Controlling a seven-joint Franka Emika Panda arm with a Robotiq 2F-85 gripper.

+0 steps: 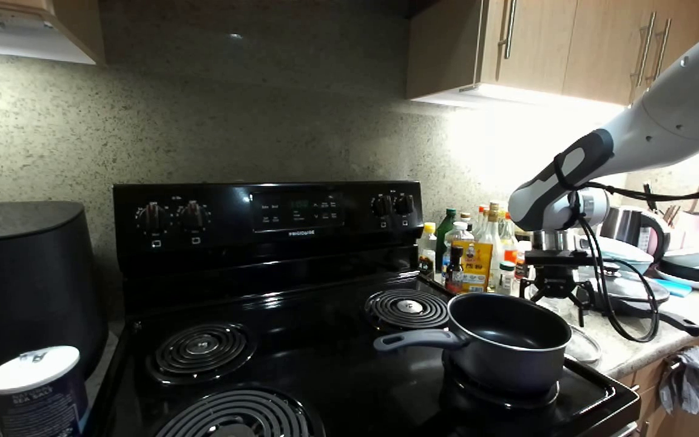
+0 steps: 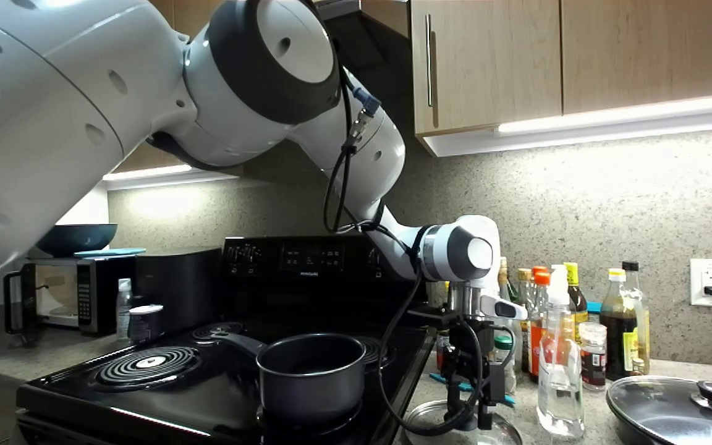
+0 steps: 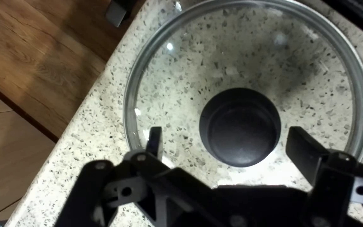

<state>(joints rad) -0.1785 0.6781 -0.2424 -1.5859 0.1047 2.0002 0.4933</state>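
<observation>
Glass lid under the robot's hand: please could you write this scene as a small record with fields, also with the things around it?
Hand: open, pointing down over the glass lid, holding nothing
Nearest thing: the lid's black knob, seen between the jaws in the wrist view, with a gap on each side
Lid position: on the speckled counter, knob upward
Pot: uncovered, on the black stove, handle pointing away from the hand
Also on counter: clear spray bottle, sauce bottles, covered pan
</observation>
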